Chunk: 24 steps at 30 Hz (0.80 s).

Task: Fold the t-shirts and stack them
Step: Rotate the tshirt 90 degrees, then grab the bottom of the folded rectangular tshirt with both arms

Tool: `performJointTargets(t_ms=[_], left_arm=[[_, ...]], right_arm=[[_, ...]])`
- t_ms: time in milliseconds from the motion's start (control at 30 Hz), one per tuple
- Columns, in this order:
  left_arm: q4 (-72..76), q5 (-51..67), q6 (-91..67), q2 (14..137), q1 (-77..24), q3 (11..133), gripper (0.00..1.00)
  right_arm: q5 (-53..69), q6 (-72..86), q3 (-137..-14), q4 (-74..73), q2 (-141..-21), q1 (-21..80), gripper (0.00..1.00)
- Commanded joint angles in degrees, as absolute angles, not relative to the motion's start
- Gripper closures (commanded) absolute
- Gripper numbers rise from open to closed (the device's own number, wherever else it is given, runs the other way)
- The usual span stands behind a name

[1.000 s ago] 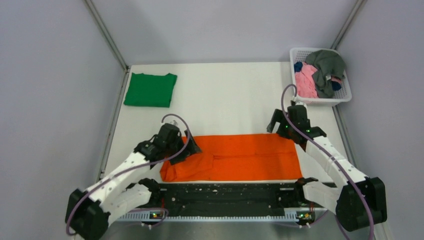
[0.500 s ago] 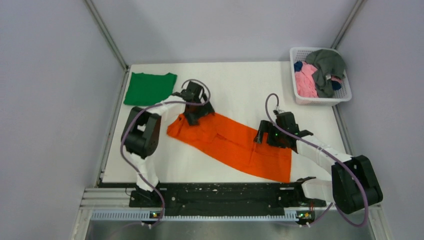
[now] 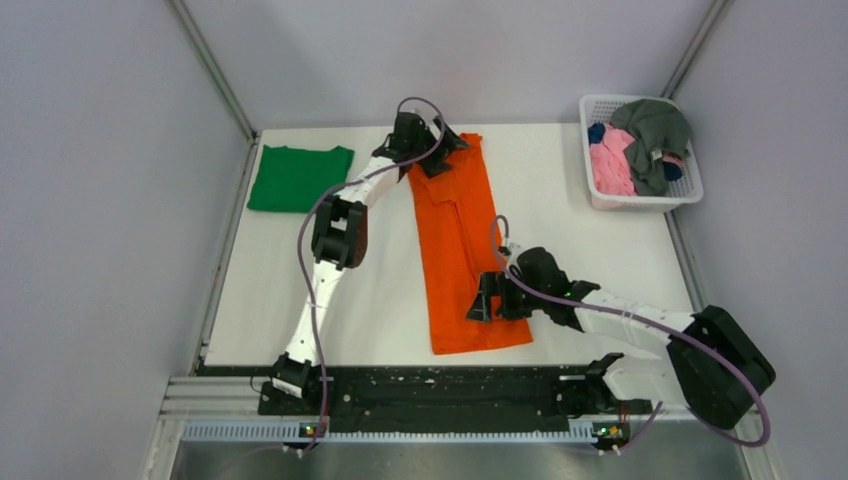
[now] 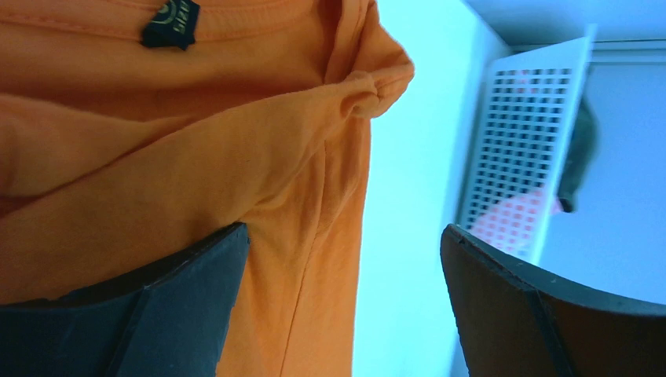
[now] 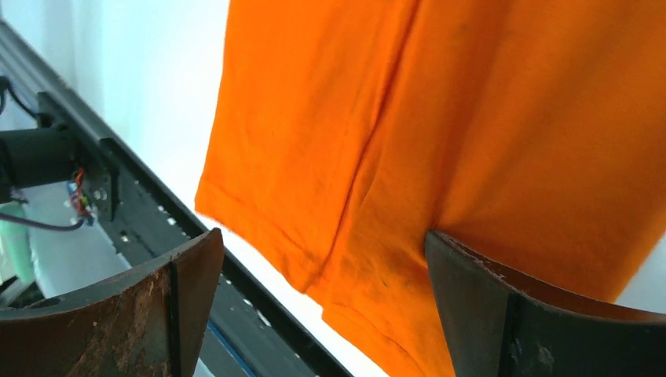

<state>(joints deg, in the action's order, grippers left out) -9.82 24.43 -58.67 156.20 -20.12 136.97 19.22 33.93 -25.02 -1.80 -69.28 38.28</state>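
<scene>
- Bright orange cloth t-shirt [image 3: 455, 235]: lies flat on the white tabletop [image 3: 560, 190] as a long narrow strip. It runs from the far edge toward the near edge, slightly slanted, with its near end further right.
- Collar end: at the far end. The left wrist view shows a black size label [image 4: 169, 22] inside the neckline and a bunched corner of cloth beside it.
- Left gripper [image 3: 432, 152]: arm stretched to the far end of the orange strip. Jaws stand wide open, and orange cloth lies across the gap and against the left finger [image 4: 118, 314]. No pinch on the cloth is visible.
- Right gripper [image 3: 487, 300]: low over the near part of the strip, by its right side. Jaws stand wide open, and the hem and a lengthwise fold line show between the dark fingers [image 5: 550, 314].
- Black rail [image 3: 450, 395]: runs along the near tabletop edge, just beyond the orange hem.
- Green cloth t-shirt [image 3: 298, 178]: folded into a neat rectangle at the far left corner, well apart from the orange one.
- White plastic mesh basket [image 3: 598, 104]: at the far right corner. It holds a crumpled grey garment [image 3: 655, 130], a pink garment [image 3: 612, 165] and a dark blue garment [image 3: 597, 132].
</scene>
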Motion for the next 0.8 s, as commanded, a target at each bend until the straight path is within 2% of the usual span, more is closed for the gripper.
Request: performJointTargets(t_ms=[0,200,333,500,567,767], left_arm=[[0.3,26.7,-66.2,164.7,-20.4,137.4,0.01],[0.5,22.5,-66.1,165.5,-20.2,140.6,0.01],[-1.7,20.7,-62.5,160.5,-20.2,140.3,0.01],[-6.7,17.9,-53.6,147.8,-21.2,138.2,0.01],[-8.7,17.7,-50.2,140.5,-21.3,133.5,0.01],[-15.2,15.1,-41.5,114.7,-22.4,108.0,0.01]], right_arm=[[24.4,35.7,-26.8,3.0,-78.1,43.3,0.01],[20.1,35.3,-31.7,0.3,-81.9,46.1,0.01],[15.7,34.4,-32.9,-5.2,-74.7,46.2,0.01],[11.3,33.8,-32.7,-8.5,-62.7,46.1,0.01],[8.4,34.3,-31.9,-10.4,-58.1,46.0,0.01],[0.8,38.5,-29.2,-21.3,-48.7,45.7,0.01]])
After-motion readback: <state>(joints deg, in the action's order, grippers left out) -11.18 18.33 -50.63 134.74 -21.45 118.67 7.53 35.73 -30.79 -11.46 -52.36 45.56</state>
